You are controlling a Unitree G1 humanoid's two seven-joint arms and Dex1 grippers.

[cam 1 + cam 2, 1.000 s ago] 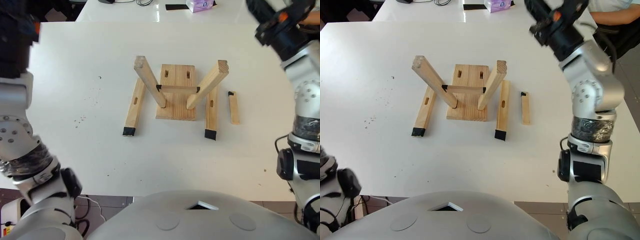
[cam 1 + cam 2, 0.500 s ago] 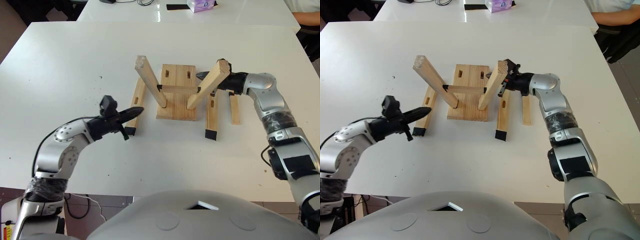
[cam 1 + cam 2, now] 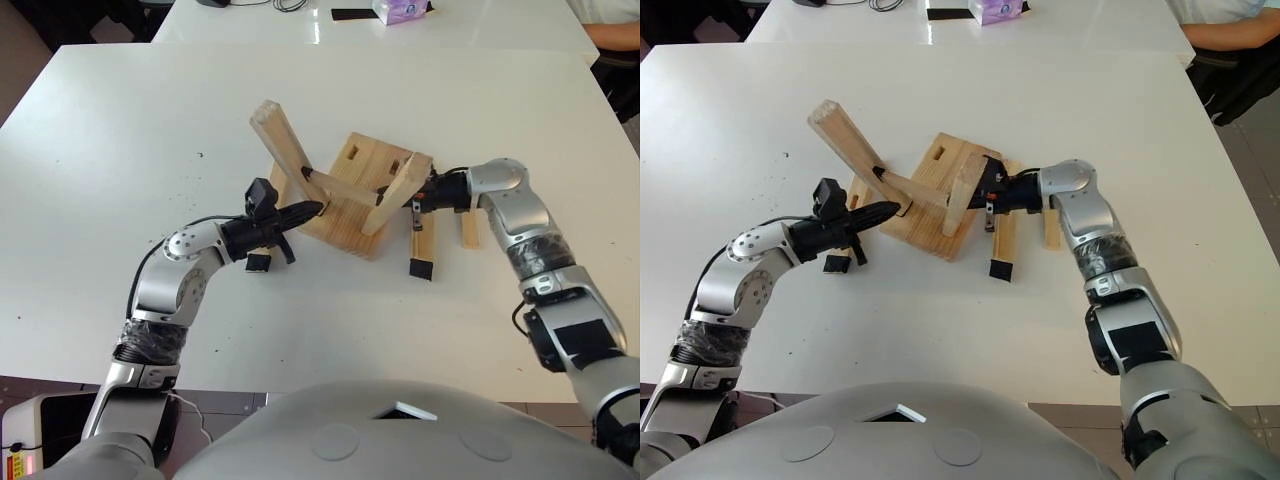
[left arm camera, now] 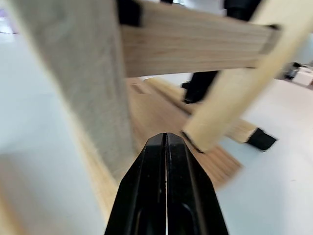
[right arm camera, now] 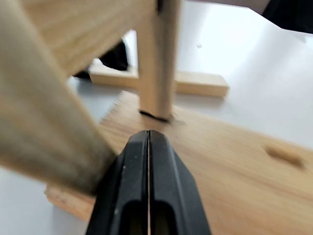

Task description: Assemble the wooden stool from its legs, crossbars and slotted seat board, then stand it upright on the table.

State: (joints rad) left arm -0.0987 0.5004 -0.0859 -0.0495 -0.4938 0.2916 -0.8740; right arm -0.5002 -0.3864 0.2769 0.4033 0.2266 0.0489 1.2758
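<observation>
Already fitted: two legs stand in the seat board (image 3: 350, 210), the left-hand leg (image 3: 280, 140) and the right-hand leg (image 3: 398, 192), joined by one crossbar (image 3: 345, 188).
Where it is: the half-built stool lies seat-down at the middle of the table (image 3: 150, 100), turned askew.
Left to do: a loose leg (image 3: 421, 240) lies just beside the board on the robot's right. A second loose leg (image 3: 259, 262) is largely covered by the left arm, and a short crossbar (image 3: 468, 228) lies farther right. All three need fitting, and then the stool must be stood upright, so the job looks roughly half done.
Left tool (image 3: 300, 212): fingers pressed together on nothing, tip at the foot of the left-hand leg.
Right tool (image 3: 425, 190): likewise pressed together and empty, tip against the right-hand leg.
Change from half a second ago: the board and its legs have swung round from square to diagonal. The left tool has come in from the second loose leg's capped end, and the right tool has pushed lower along its leg.
</observation>
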